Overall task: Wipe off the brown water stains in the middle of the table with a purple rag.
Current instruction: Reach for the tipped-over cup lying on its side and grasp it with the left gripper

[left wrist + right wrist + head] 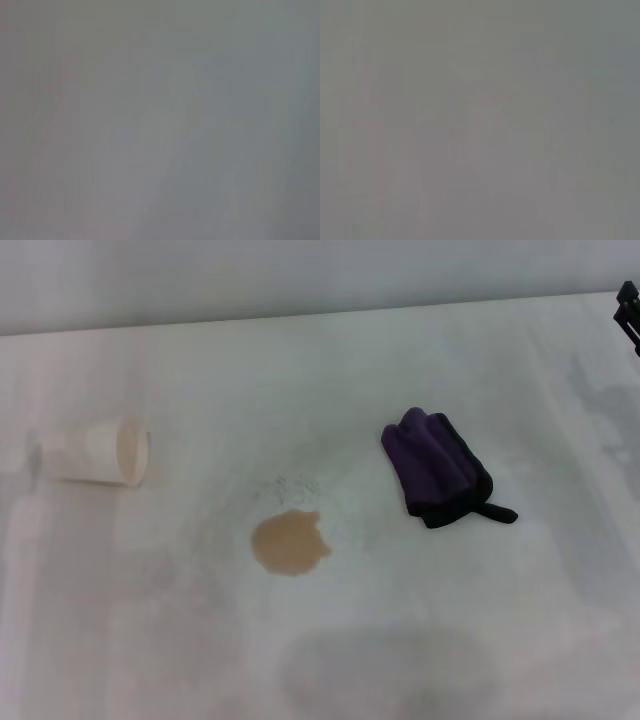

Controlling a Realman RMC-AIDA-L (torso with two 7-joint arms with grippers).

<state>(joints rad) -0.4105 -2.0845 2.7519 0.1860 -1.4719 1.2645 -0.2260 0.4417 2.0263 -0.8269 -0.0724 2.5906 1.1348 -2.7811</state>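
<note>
My right claw (628, 308) shows only as a dark tip at the far right edge of the head view, above the table (520, 640); whether it is wide or narrow I cannot tell. My left claw is not in view, and both wrist views show only flat grey.

Nearest to the right claw, nearer to me and to my left, lies the rag (437, 468), bunched and untouched. Its long axis runs diagonally, from its far end on my left to its near end on my right, with the black tab (493, 512) pointing right at the near end.

Beyond the rag, further left and nearer to me, sits the stain (290, 543), well apart from it. Further left still, a white cup (100, 451) lies on its side, mouth toward the stain.

Risks, as I judge them:
- Pinching only a top fold or the tab would let the bundle unroll and trail.
- A sweep carried too far left could strike the cup.
- Light pressure would smear the stain rather than lift it.
</note>
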